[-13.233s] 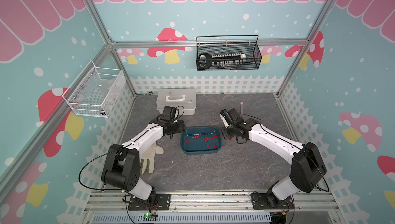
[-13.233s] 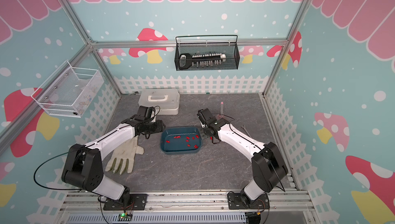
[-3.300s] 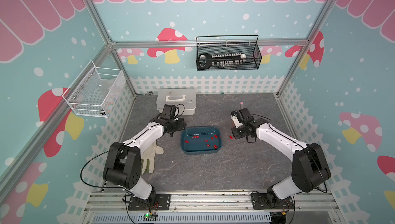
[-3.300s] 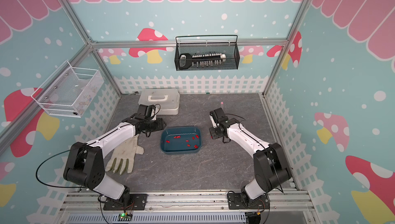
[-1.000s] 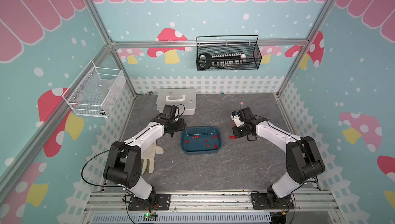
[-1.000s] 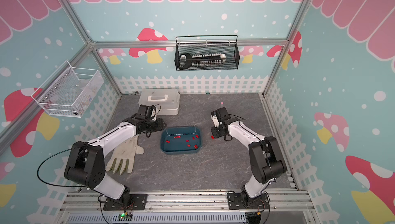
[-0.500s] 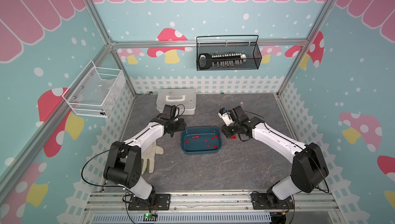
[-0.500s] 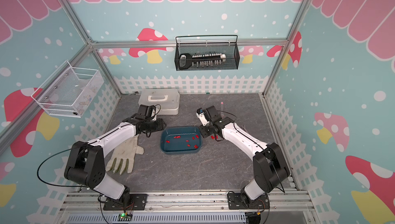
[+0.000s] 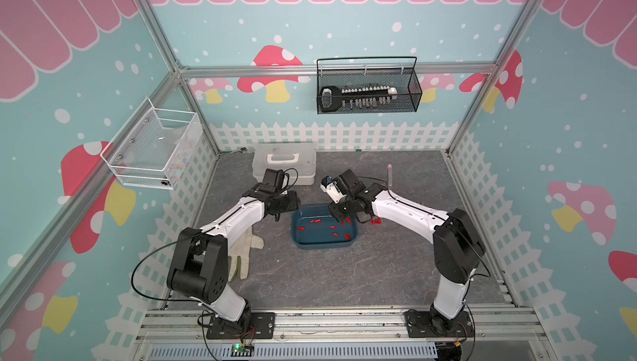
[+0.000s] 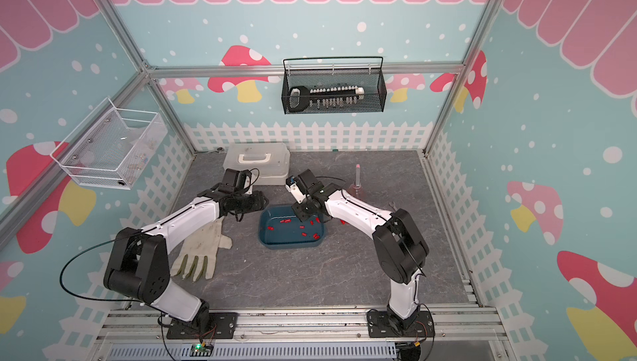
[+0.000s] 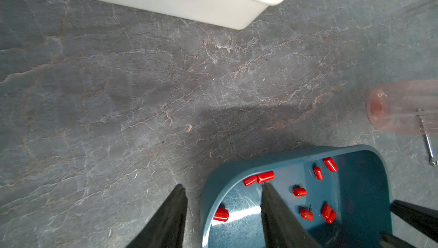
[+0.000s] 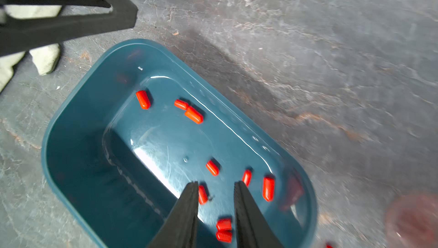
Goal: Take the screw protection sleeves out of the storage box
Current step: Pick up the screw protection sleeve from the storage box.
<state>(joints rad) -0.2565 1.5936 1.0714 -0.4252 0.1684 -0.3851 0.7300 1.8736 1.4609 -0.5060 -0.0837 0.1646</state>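
Several screw protection sleeves [image 12: 193, 114] lie in the storage box [image 12: 78, 116]. Right tool [image 12: 216, 182] above box, jaws slightly apart, empty; left tool [image 11: 222, 184], jaws apart, straddles its wall.

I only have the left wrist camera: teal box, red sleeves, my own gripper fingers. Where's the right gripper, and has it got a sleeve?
Observer: The right gripper points into the storage box at the end nearest the right arm, jaws apart with nothing clamped between them.
Operator: Anything out of the box yet?
Observer: Yes. In both top views a few sleeves lie on the table just past that end of the box, beside the right arm.
Operator: What's under my arm?
Observer: A pale work glove, flat on the table, apart from the box.
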